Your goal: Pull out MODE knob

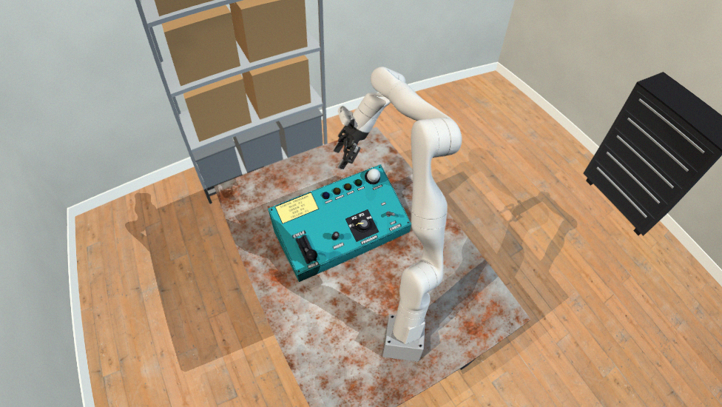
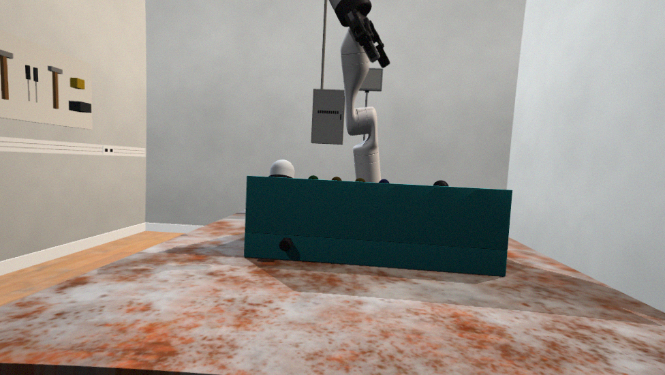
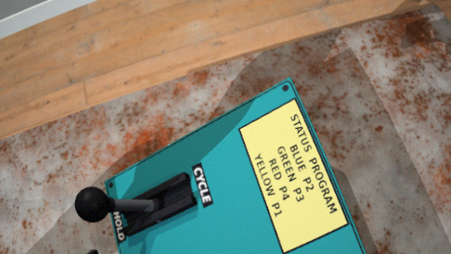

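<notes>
The teal console (image 1: pixel 337 226) lies on the stained mat. The MODE knob (image 1: pixel 327 194) is a small dark blue knob, first in the top row, just right of the yellow label (image 1: pixel 297 208). From behind, only its top (image 2: pixel 384 181) shows over the console's edge (image 2: pixel 377 223). My gripper (image 1: pixel 342 155) is open and empty. It hangs high above the console's back edge, apart from the knob, and also shows in the exterior view (image 2: pixel 377 52). The wrist view shows the yellow label (image 3: pixel 292 178) and the CYCLE/HOLD lever (image 3: pixel 95 205), not the knob or my fingers.
Other controls: three more top-row knobs (image 1: pixel 348 186), white STATUS dome (image 1: pixel 373 175), PROGRAM selector (image 1: pixel 362 226), small black knob (image 1: pixel 334 235), CHECK switch (image 1: pixel 391 214), lever (image 1: pixel 307 250). A shelf with boxes (image 1: pixel 237 75) stands behind; a black cabinet (image 1: pixel 656 151) stands right.
</notes>
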{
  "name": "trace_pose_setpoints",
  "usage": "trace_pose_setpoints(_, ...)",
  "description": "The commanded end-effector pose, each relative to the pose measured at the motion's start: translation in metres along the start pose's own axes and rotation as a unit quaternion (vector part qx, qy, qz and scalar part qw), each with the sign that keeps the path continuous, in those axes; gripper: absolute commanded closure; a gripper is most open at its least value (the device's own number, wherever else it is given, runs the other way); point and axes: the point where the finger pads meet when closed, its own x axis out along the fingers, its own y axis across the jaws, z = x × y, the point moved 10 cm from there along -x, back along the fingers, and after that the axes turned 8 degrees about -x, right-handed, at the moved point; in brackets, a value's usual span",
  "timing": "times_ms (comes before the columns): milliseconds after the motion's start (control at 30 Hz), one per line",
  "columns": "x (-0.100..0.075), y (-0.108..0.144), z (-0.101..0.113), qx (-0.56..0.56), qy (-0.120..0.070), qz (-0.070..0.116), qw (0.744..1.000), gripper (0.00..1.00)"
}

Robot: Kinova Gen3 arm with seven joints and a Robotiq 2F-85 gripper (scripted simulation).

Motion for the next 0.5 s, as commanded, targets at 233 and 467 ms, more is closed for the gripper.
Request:
trace_pose_setpoints(233, -0.005, -0.043, -0.027, 0.084, -0.002, 0.014, 0.996, 0.00)
trace_pose_setpoints(467, -0.005, -0.066, -0.041, 0.126, -0.006, 0.023, 0.992, 0.00)
